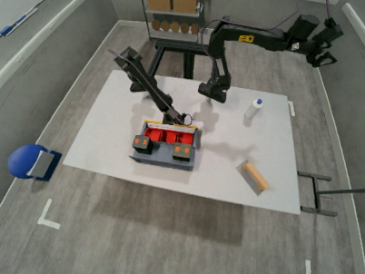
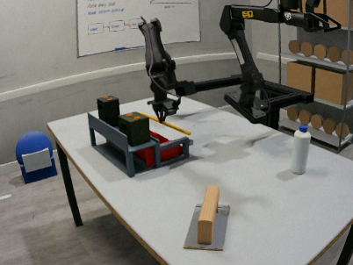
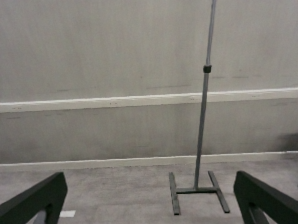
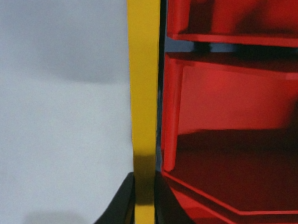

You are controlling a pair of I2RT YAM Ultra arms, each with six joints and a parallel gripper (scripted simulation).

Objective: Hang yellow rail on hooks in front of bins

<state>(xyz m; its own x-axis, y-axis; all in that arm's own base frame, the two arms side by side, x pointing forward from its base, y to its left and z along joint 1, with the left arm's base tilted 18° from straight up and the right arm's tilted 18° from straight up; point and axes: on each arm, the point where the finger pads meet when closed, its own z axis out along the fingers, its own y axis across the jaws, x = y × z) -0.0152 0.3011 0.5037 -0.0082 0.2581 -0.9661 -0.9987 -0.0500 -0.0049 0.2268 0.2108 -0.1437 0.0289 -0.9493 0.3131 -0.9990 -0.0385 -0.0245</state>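
Observation:
My right gripper [image 2: 162,121] [image 4: 144,180] is shut on the yellow rail [image 1: 191,127] [image 2: 176,127] [image 4: 144,90], near its middle. The rail is level and runs along the open front of the blue-grey shelf [image 1: 163,160] [image 2: 110,132], just beside the red bins [image 1: 171,136] [image 2: 167,151] [image 4: 230,100]. In the exterior view its near end shows just above the shelf's front corner. The hooks and end plates are too small to tell whether the rail touches them. The red bins stand in the shelf. My left gripper [image 1: 327,63] [image 3: 150,179] is open and empty, far from the shelf.
Two dark green boxes with orange marks [image 1: 143,143] [image 1: 182,152] [image 2: 108,111] [image 2: 134,129] stand on top of the shelf. A white bottle with a blue cap [image 1: 253,110] [image 2: 300,151] and a wooden-handled trowel [image 1: 255,176] [image 2: 208,215] are elsewhere on the table.

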